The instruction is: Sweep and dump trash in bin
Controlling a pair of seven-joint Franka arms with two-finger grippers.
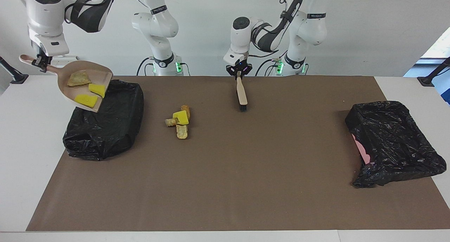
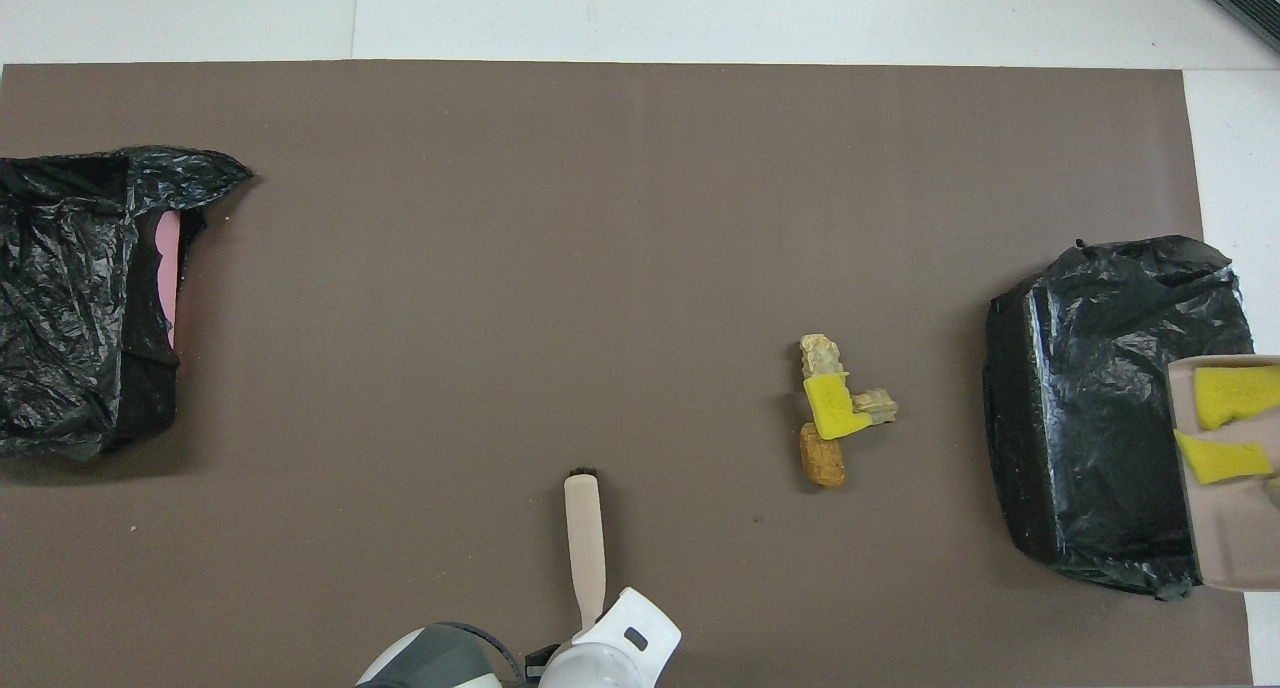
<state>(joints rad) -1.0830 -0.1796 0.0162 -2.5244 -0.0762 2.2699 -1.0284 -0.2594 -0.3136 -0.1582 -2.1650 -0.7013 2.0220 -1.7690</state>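
Note:
My right gripper is shut on the handle of the beige dustpan, which hangs raised and tilted, lip down, over the black-lined bin at the right arm's end. One tan chunk and two yellow chunks lie in the pan. Several more pieces of trash lie in a small pile on the mat beside the bin: a yellow chunk, tan ones and a brown one. My left gripper holds the end of the brush, whose bristles rest on the mat.
A second black-lined bin, with a pink patch showing at its side, stands at the left arm's end of the brown mat. In the overhead view it sits at the edge.

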